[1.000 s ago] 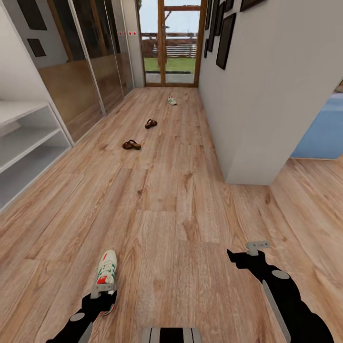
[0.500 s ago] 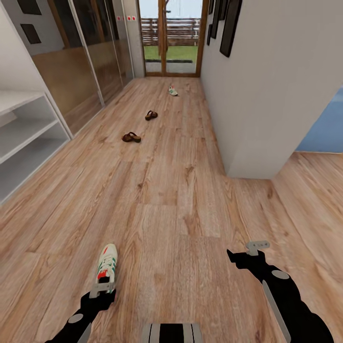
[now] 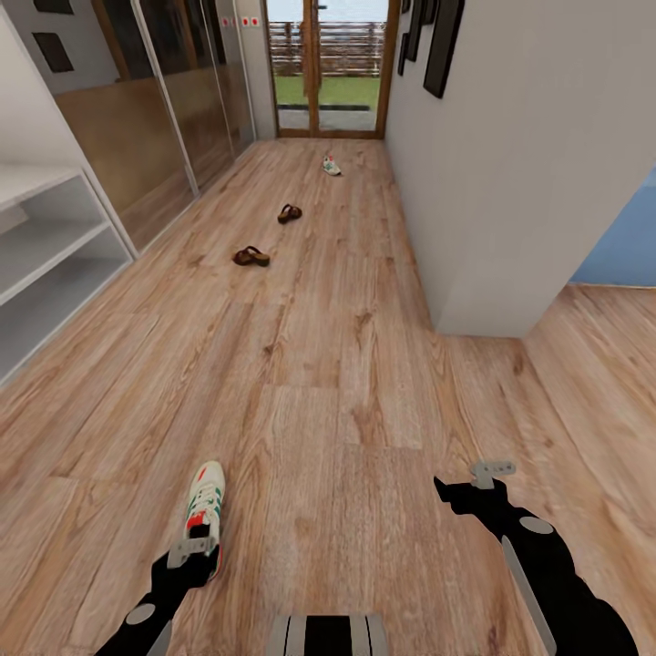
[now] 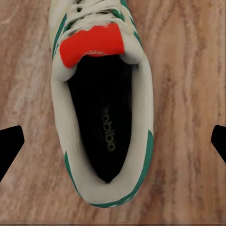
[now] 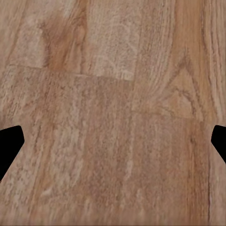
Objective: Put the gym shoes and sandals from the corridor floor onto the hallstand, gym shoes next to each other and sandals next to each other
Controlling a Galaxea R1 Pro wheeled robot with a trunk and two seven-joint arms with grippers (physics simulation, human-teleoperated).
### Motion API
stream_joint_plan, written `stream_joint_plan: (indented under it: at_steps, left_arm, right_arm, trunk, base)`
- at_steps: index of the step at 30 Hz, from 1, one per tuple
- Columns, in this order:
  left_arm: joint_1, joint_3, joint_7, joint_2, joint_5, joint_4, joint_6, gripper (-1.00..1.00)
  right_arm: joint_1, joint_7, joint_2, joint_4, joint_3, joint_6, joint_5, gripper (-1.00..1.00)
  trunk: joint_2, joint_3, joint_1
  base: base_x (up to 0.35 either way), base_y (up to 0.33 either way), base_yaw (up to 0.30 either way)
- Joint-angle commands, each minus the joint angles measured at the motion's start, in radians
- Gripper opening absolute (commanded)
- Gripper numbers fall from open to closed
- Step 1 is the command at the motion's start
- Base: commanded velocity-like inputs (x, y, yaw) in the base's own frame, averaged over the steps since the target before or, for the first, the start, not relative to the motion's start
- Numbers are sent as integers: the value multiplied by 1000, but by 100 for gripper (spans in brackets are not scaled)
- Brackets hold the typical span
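Note:
One gym shoe (image 3: 204, 507), cream-white with green stripes and a red tongue tab, lies on the corridor floor (image 3: 337, 364) close in front of me. My left gripper (image 3: 191, 552) hovers over its heel, open. In the left wrist view the gym shoe (image 4: 101, 70) lies between the spread black fingertips (image 4: 9, 146). The other gym shoe (image 3: 331, 166) lies far down the corridor near the glass door. Two dark brown sandals (image 3: 251, 257) (image 3: 290, 213) lie apart midway along the floor. My right gripper (image 3: 488, 474) is open above bare planks (image 5: 113, 94). The pale grey hallstand (image 3: 46, 264) stands at the left.
Glossy wardrobe doors (image 3: 155, 118) line the left wall beyond the hallstand. A white wall corner (image 3: 483, 310) juts in at the right, with a wood-floored room (image 3: 629, 246) behind it. A glass door (image 3: 328, 64) closes the far end.
The head view has tilted down a little, so the far shoes and door sit higher in the picture. The left gripper has sunk slightly toward the near gym shoe's heel. The right arm is unchanged.

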State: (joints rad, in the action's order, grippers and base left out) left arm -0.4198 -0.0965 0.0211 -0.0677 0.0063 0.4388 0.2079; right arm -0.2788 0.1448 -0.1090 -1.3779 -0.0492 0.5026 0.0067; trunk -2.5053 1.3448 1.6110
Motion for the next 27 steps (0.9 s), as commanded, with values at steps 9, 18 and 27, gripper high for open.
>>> stream_joint_plan:
  at_steps: [9,18,27]
  left_arm:
    - [-1,-3,3,0,1,-1,4,100]
    - [-1,-3,3,0,1,-1,5,100]
    - [-1,-3,3,0,1,-1,5,100]
  right_arm:
    - [0,6,0,0,-1,5,1,100]
    - [0,6,0,0,-1,5,1,100]
    - [0,6,0,0,-1,5,1,100]
  trunk:
    - [-2,42,4]
    - [-4,90,8]
    - [-6,135,11]
  base:
    - [0,0,0]
    - [0,0,0]
    - [0,0,0]
